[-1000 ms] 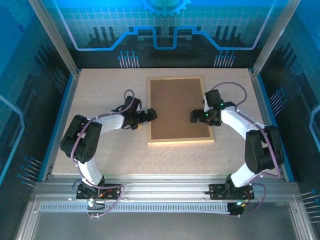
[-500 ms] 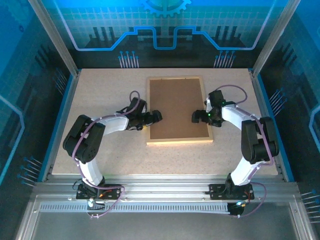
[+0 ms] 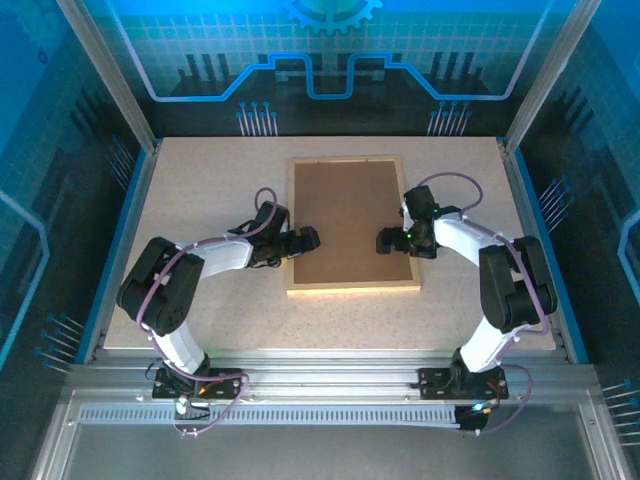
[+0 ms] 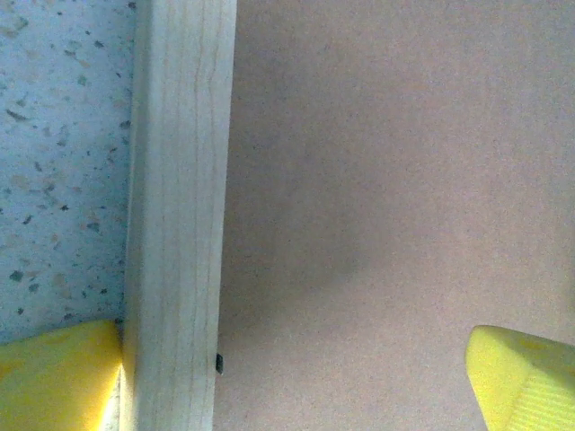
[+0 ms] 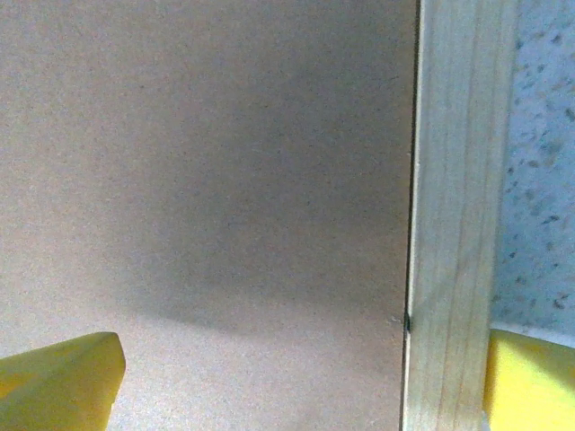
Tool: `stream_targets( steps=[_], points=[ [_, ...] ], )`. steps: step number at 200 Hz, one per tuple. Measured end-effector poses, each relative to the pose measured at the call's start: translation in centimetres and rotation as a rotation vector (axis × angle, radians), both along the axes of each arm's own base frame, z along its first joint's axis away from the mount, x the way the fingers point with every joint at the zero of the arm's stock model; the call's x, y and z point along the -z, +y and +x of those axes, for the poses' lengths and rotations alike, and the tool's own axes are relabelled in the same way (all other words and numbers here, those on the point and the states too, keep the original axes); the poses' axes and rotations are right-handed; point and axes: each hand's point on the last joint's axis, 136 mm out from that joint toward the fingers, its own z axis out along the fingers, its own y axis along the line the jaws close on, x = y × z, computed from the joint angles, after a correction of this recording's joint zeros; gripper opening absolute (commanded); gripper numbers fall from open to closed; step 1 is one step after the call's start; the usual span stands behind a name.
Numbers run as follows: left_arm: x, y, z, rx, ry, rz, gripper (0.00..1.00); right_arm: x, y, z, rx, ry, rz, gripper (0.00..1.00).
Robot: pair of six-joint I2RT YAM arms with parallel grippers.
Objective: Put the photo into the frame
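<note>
left gripper (image 3: 306, 238): released; 2 yellow wedge fingers (image 4: 56, 377) spread astride the left rail of the frame (image 3: 352, 288), 1 outside it, 1 inside.
right gripper (image 3: 384, 240): released; yellow wedge fingers (image 5: 54, 382) spread astride the right rail, 1 on either side.
frame: flat rectangle of pale, straight-grained wooden rails, lying mid-table between the 2 grippers.
backing board (image 3: 348, 215): matte brown, finely grained, filling the frame.
table (image 3: 200, 180): pale speckled top, stone-like.

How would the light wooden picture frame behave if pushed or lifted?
The light wooden rectangular frame looks stiff: straight rails. Lying flat on the speckled table, it would likely slide, not tip. Thin rails suggest little weight.
</note>
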Motion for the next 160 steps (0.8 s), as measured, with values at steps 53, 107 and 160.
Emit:
stream_targets(
  steps=[53,107,160],
  points=[
    [0.1,1.3,-0.3,0.021,0.025,0.011,0.99,-1.7,-0.4,-0.9,-0.007,0.008,0.045,0.94],
    [0.1,1.9,-0.6,0.024,0.036,0.021,0.99,-2.2,-4.8,-0.5,0.055,0.016,-0.009,0.72],
    [0.1,1.8,-0.6,0.027,0.039,0.012,0.99,-0.9,-6.4,-0.5,0.074,0.054,-0.099,0.72]
  ],
)
